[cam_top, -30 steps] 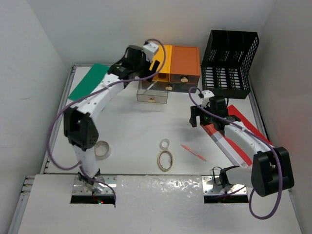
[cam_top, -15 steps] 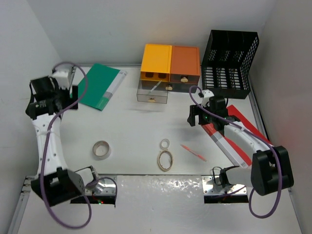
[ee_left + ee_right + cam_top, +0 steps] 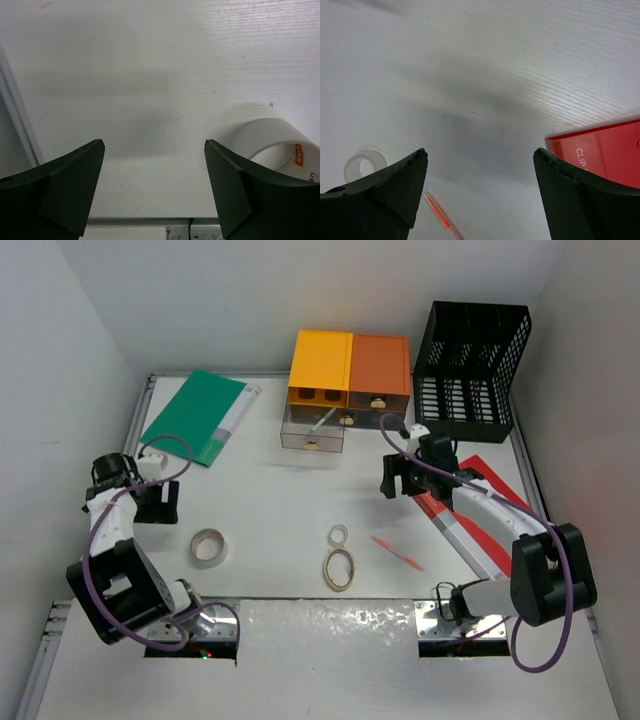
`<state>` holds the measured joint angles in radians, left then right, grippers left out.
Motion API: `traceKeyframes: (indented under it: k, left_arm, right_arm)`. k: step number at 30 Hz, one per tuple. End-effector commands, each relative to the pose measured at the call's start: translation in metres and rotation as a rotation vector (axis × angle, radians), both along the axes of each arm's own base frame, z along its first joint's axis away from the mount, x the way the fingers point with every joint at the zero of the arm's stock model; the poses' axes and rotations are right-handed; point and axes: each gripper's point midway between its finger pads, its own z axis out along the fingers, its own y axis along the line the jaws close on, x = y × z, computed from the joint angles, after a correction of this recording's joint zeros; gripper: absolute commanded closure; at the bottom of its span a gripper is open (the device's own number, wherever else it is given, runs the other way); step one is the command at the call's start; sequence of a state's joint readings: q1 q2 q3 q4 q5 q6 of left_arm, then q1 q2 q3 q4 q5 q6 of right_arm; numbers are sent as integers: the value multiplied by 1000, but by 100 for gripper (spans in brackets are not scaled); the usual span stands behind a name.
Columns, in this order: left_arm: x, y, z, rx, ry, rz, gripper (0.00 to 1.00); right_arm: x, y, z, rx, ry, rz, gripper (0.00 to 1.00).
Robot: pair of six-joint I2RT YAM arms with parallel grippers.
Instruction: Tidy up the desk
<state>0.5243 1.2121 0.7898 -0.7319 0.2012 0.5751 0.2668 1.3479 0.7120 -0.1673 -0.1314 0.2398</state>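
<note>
- Desk (image 3: 270, 490) lies flat and white under both arms, filling the floor of the walled cell, with thin metal rails along its edges
- Left gripper (image 3: 157, 505) hangs low near the left rail, jaws spread wide with only bare white surface between them
- Tape roll (image 3: 272, 137) lies flat just beside the left gripper's fingers, apart from them
- Right gripper (image 3: 400, 478) hovers right of centre, jaws spread wide and holding nothing
- Red clipboard (image 3: 610, 150) lies under the right arm by the right rail
- Red pen (image 3: 397, 552) and small translucent ring (image 3: 351, 167) lie near the front, the ring touching a larger oval loop (image 3: 325, 570)
- Green folder (image 3: 197, 415) sits at the far left
- Yellow drawer box (image 3: 320, 368) and orange drawer box (image 3: 378, 370) stand side by side at the back, a clear drawer (image 3: 312, 428) pulled out in front
- Black mesh basket (image 3: 470, 360) stands in the far right corner
</note>
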Motion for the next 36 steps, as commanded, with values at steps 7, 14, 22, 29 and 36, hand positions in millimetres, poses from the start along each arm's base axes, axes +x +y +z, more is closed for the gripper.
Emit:
traceKeyframes:
  k: [7,14,22,29,36]
  left_arm:
    - [29,-4,2,-15,-145,-124,20]
    - [29,-2,5,-11,-135,-132,20]
    - [31,-6,10,-40,-147,-103,20]
    - [35,-2,22,-15,-178,-84,20]
    - [34,-3,26,-13,-182,-101,20]
  right_arm:
    - [-6,-1,11,-153,32,47,16]
    - [-95,14,-44,-309,261,392,15]
    - [-118,12,-71,-358,396,423,19]
    - [-135,5,-99,-353,451,310,42]
    - [-114,6,-92,-355,350,245,100]
